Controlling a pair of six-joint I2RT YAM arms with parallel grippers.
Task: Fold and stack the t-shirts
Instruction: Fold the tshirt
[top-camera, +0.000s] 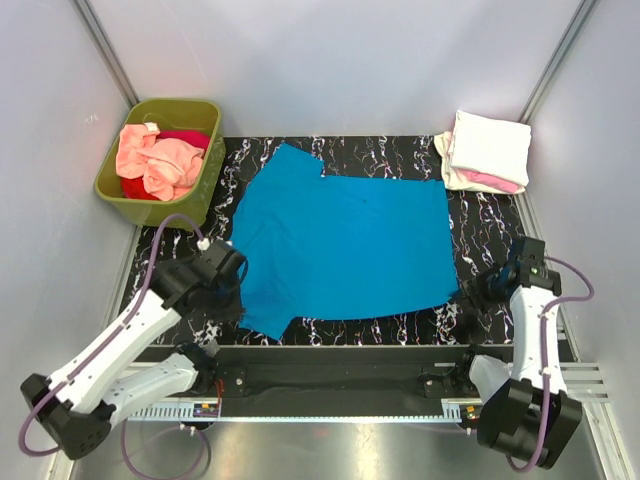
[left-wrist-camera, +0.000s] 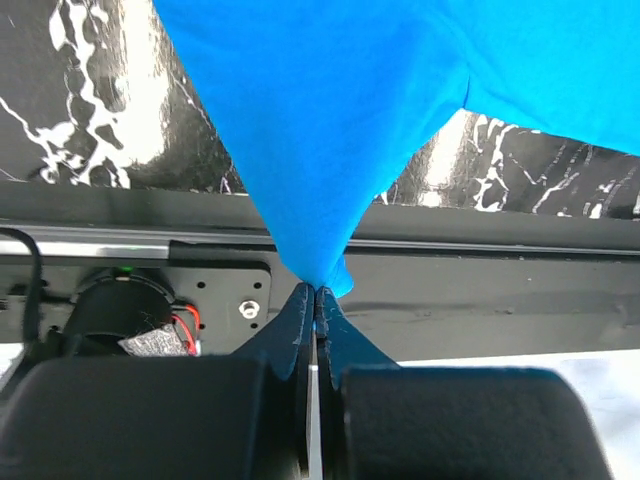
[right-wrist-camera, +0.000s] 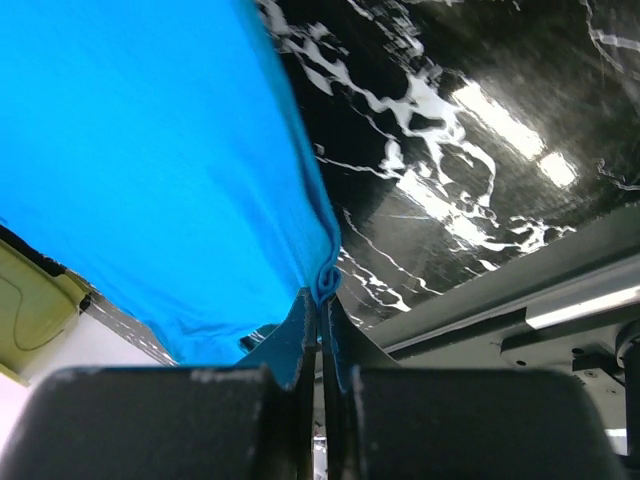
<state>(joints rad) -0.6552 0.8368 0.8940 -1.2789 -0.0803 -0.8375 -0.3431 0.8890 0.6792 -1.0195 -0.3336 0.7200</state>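
Observation:
A bright blue t-shirt (top-camera: 345, 245) lies spread mostly flat on the black marbled mat (top-camera: 490, 225). My left gripper (top-camera: 240, 272) is shut on its near-left corner. In the left wrist view the blue cloth (left-wrist-camera: 330, 120) draws down to a point pinched between the tips (left-wrist-camera: 316, 290). My right gripper (top-camera: 470, 290) is shut on the near-right corner. In the right wrist view a rolled edge of the blue cloth (right-wrist-camera: 150, 150) is clamped at the tips (right-wrist-camera: 322, 298). A folded cream-white t-shirt (top-camera: 487, 148) lies on a pink one (top-camera: 497, 182) at the back right.
An olive-green tub (top-camera: 182, 103) stands at the back left, holding crumpled salmon-peach (top-camera: 160, 160) and red (top-camera: 190, 138) shirts. Grey walls close in the sides and back. A metal rail (top-camera: 340, 372) with the arm bases runs along the near edge.

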